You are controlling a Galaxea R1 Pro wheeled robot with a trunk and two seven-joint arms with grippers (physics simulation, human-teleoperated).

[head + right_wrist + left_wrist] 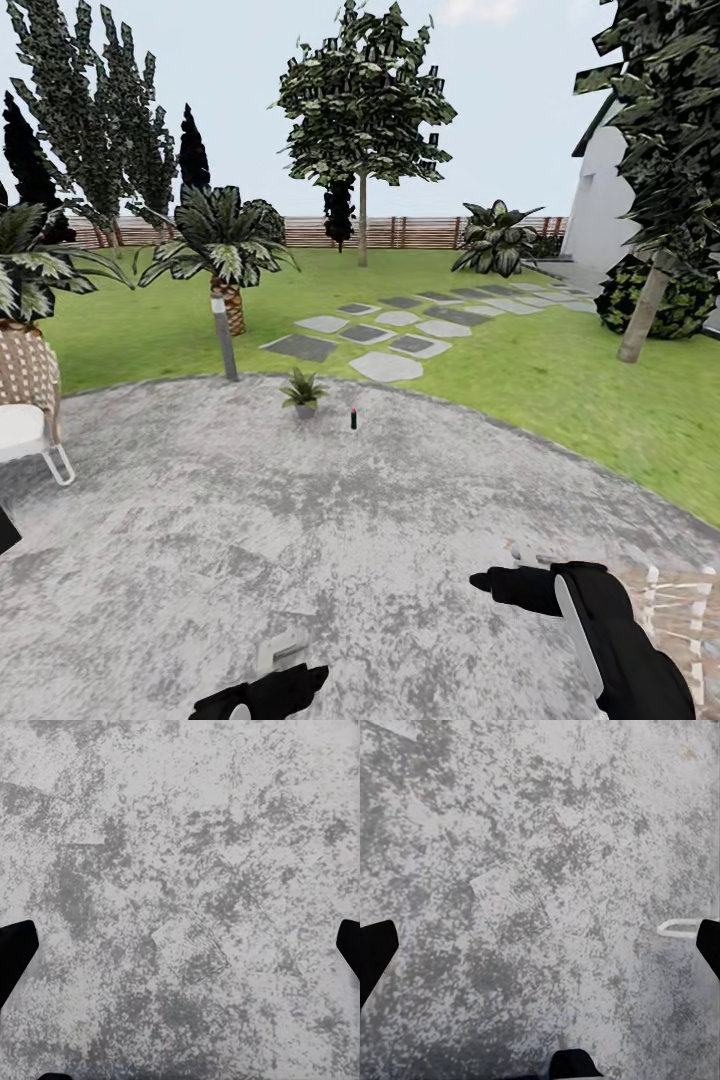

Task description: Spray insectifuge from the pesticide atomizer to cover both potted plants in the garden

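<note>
The pesticide atomizer (353, 418), a slim dark bottle with a red tip, stands upright on the far part of the round grey stone patio (300, 530). Just left of it sits one potted plant (302, 390), a small rosette of pointed green leaves; any specks on it are too small to tell. The second potted plant is out of view. My left gripper (305, 682) and right gripper (482, 580) hang low over the near patio, far from the bottle. In the wrist views, the left gripper (540, 949) and right gripper (180, 945) are open, with nothing held between the fingers.
A grey post (225, 340) stands at the patio's far left edge before a palm (222, 250). A wicker chair (25, 420) sits at left, wicker furniture (680, 610) at bottom right. Stepping stones (400, 330) cross the lawn toward the fence (420, 232).
</note>
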